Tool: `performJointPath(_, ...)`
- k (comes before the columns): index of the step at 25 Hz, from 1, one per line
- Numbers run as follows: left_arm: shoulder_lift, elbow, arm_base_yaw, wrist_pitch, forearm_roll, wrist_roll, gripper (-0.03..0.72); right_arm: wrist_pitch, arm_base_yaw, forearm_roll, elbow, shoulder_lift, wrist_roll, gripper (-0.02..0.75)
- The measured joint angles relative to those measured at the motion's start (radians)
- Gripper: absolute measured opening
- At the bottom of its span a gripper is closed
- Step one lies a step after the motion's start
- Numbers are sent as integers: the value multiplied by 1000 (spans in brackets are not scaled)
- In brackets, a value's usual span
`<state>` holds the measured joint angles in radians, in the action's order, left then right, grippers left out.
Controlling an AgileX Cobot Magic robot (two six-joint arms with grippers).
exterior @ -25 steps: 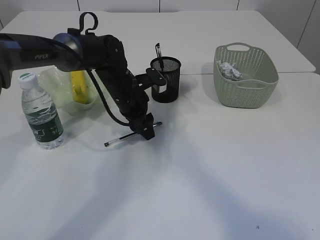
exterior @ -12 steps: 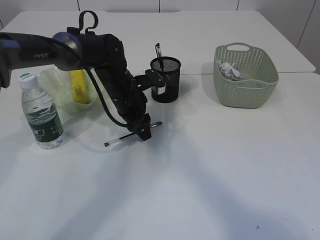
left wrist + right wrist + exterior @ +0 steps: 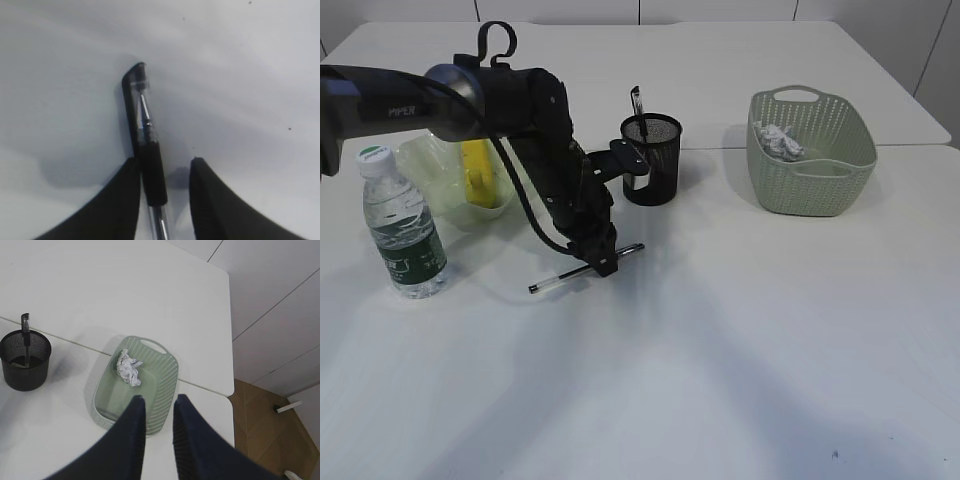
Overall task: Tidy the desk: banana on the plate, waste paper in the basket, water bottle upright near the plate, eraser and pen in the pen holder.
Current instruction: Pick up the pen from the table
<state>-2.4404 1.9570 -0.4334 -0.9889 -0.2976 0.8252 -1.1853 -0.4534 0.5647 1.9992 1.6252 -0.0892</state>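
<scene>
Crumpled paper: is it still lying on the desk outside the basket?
No, the right wrist view shows the crumpled paper lying inside the green basket.

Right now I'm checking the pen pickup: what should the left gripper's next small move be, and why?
Probably finish closing on the pen. The left gripper sits low on the table with the pen between its fingers, against one, a gap at the other. Lifting toward the holder comes after.
</scene>
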Motion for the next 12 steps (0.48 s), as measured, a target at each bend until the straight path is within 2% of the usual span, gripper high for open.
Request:
performJointPath(4, 0, 0, 0, 3, 1, 0, 212, 0, 0, 0, 0, 0, 0, 148)
performJointPath(12, 0, 0, 0, 14, 3, 0, 101, 0, 0, 0, 0, 0, 0, 147)
